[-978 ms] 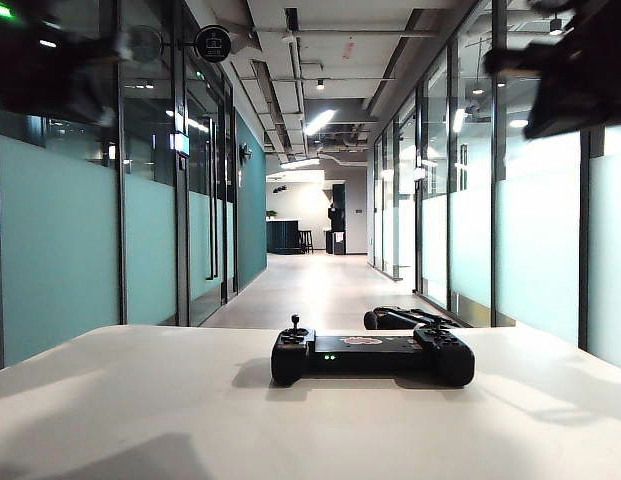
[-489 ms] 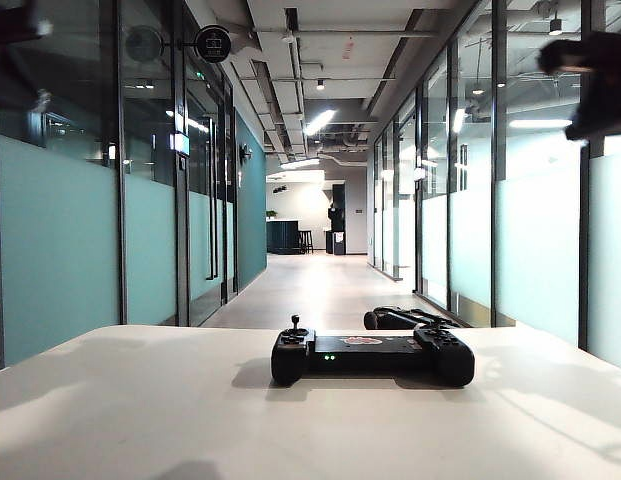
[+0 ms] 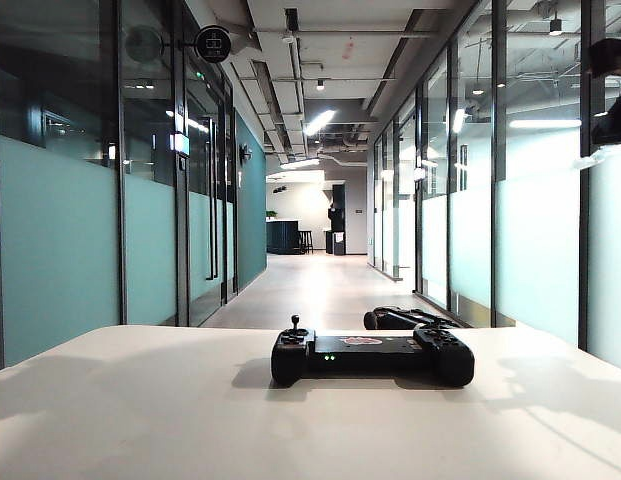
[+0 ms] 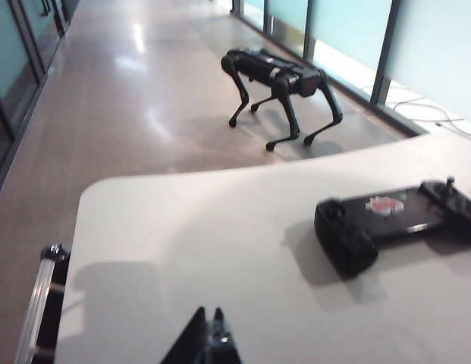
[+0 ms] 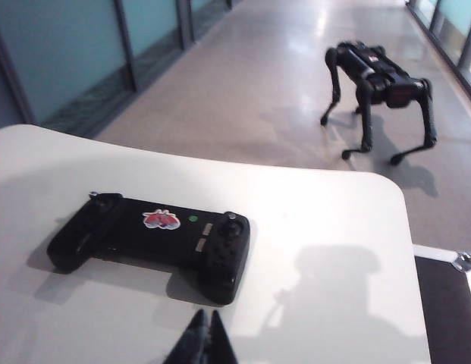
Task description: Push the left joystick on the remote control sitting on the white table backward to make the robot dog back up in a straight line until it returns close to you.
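The right claw (image 5: 207, 334) hangs clenched on nothing above the near edge of the white worktop (image 5: 326, 227), with the remote control (image 5: 152, 241) just beyond its tips. The left claw (image 4: 210, 341) also looks pinched together and empty, its tips meeting in the left wrist view; it hovers over the near left part of the worktop, well apart from the remote control (image 4: 394, 227), which lies off to its right. In the exterior view only the right claw shows, at the far right edge.

The remote control (image 3: 372, 356) lies flat near the far edge of the worktop (image 3: 140, 410), its long axis running left to right and its lit edge facing the near side. The left joystick (image 3: 295, 323) stands upright on the left end, thin and small-knobbed. The robot dog (image 5: 379, 83) stands on the corridor floor just past the worktop's far right corner, its body running roughly along the corridor.

The likely risks: a clenched tip coming down onto so small a knob may slip off, or land on the housing and slide the unsecured controller across the smooth worktop. A push that is not squarely backward would probably veer the dog toward the glass wall close on its right, and since it already stands near the worktop, a long push might back it into that.
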